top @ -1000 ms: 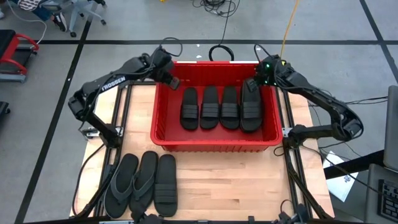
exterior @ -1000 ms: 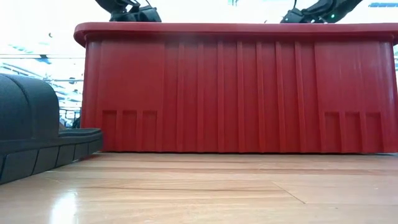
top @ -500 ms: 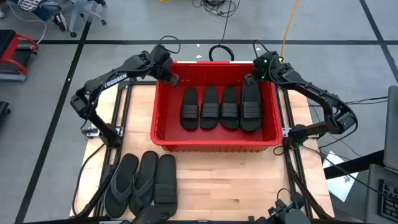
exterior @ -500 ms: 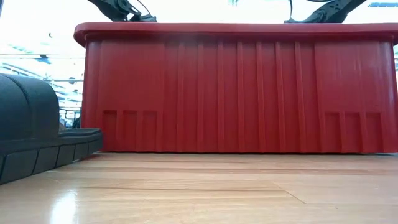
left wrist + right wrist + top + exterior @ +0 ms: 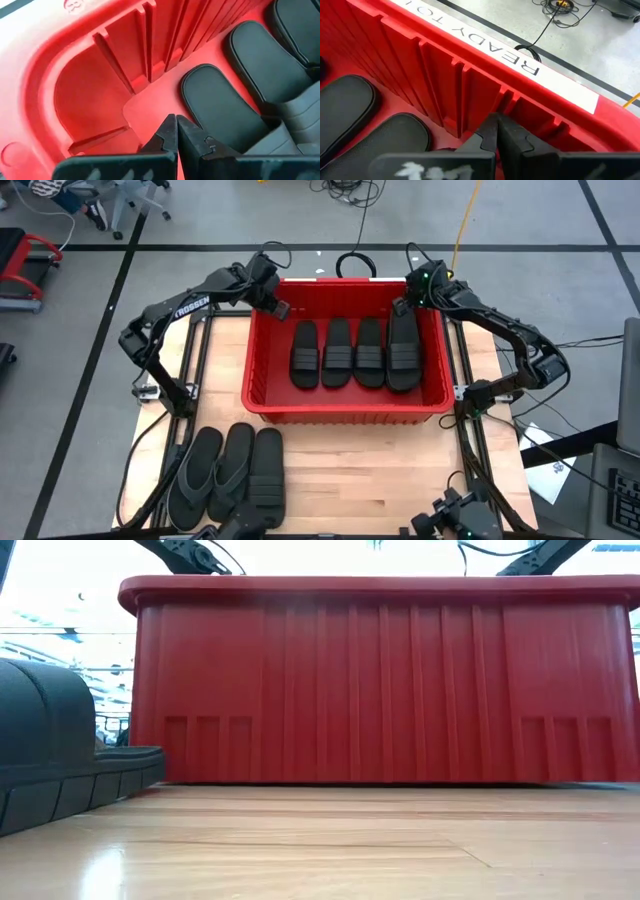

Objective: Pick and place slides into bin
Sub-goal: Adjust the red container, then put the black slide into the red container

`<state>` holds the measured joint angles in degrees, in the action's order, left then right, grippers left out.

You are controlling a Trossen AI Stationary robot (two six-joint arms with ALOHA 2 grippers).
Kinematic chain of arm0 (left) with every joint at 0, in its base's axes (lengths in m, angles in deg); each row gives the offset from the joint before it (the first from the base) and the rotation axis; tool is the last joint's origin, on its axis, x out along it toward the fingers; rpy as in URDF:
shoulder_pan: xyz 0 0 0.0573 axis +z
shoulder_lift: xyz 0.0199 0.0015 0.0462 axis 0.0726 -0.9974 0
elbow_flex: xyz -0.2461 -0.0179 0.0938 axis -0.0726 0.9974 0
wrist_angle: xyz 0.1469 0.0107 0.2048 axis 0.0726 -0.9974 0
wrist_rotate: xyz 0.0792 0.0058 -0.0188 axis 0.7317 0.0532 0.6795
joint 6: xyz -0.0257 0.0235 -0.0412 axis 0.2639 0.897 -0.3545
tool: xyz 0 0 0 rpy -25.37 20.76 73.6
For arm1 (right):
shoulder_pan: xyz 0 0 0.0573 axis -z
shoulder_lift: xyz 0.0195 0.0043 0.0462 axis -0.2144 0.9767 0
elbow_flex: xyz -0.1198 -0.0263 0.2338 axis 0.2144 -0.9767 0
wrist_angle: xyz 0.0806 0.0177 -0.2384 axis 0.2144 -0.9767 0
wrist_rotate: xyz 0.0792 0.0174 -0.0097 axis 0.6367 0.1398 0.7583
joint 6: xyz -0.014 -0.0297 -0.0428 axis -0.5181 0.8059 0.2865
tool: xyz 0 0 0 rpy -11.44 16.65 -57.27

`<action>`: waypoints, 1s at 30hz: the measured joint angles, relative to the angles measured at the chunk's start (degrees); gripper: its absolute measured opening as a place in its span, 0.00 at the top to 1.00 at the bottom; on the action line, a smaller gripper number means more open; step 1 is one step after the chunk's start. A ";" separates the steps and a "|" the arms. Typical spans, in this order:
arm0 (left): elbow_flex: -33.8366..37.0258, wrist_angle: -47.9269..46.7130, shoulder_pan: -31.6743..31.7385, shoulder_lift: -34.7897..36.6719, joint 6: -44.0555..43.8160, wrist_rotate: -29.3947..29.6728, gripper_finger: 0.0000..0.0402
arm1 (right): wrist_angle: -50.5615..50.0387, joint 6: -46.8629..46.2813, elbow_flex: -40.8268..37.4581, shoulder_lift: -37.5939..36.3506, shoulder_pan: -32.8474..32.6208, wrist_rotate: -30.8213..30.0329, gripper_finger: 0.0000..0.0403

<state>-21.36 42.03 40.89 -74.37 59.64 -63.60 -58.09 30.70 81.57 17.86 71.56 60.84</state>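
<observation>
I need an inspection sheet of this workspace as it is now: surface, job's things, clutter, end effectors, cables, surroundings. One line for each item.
Surface: wooden table, bare between the bin and the front edge except at the left.
Job's things: red bin holds four slides side by side; one more slide and two flip-flops lie on the table at front left, outside the bin.
Clutter: nothing seen on the table.
End effectors: left end effector shut, empty, over the bin's back left corner; right end effector shut, empty, over the back right corner.
Cables: black loop and yellow cable on the floor behind the bin.
Surroundings: grey floor with black lines; chair base at back left.
</observation>
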 joint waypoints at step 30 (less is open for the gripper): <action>-1.40 2.32 -2.65 10.46 12.24 -10.93 1.00 | -0.28 0.72 0.06 -13.98 -0.41 12.88 1.00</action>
<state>-22.77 44.35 38.25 -63.91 71.88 -74.54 -58.37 31.41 81.63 3.88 71.15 73.72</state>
